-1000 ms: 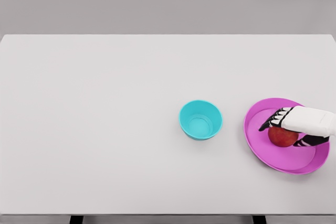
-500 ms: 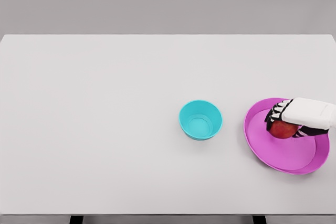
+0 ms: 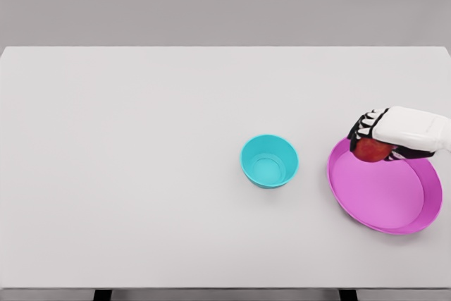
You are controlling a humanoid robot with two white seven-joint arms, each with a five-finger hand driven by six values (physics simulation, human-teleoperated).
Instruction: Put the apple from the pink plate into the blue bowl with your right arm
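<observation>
A red apple [image 3: 371,150] hangs above the far edge of the pink plate [image 3: 384,195], lifted off its surface. My right hand [image 3: 375,139] reaches in from the right edge with its fingers curled over the apple's top, shut on it. The blue bowl [image 3: 269,161] stands upright and empty on the white table, a little to the left of the plate and the hand. Most of the apple's upper half is hidden by the fingers. The left arm does not show.
The white table [image 3: 141,174] spans the whole view; its far edge meets a grey wall, and its front edge runs along the bottom. Bowl and plate sit apart by a narrow gap.
The right hand closed on the apple and raised it off the plate, moving it up and slightly toward the plate's far rim. The plate's middle now shows bare.
</observation>
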